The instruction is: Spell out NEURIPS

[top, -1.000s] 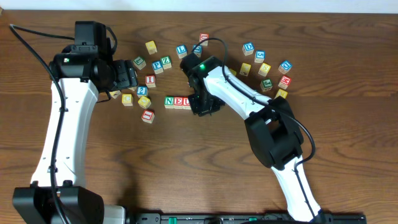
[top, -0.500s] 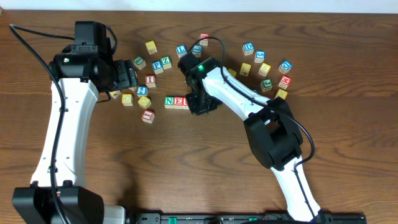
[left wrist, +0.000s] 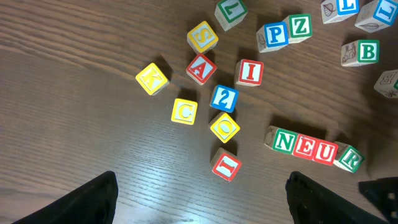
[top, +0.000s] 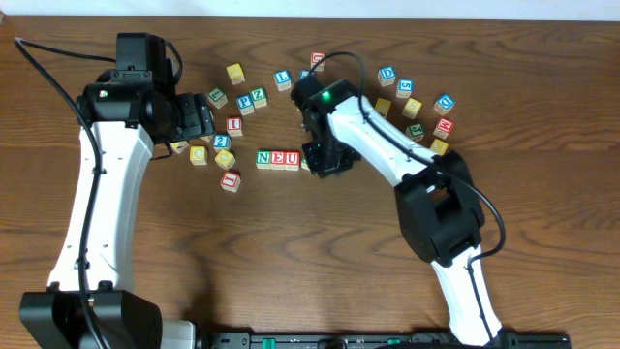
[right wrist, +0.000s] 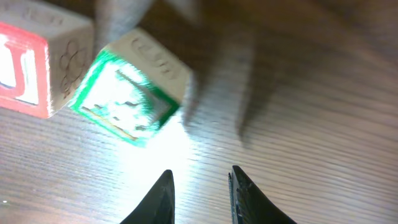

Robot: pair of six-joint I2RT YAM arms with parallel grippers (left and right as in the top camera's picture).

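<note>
Right gripper (right wrist: 199,186), narrow and empty, hovered beside the skewed R block (right wrist: 127,102); a nudge could push the U block (right wrist: 25,62) askew. Left gripper (left wrist: 202,194) stood wide, empty.

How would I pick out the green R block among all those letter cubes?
On the wooden table, find the short row of cubes spelling N, E, U. The green R sits at the end of it, right after the red U. Unlike those three squared-up neighbours, it is twisted askew.
</note>
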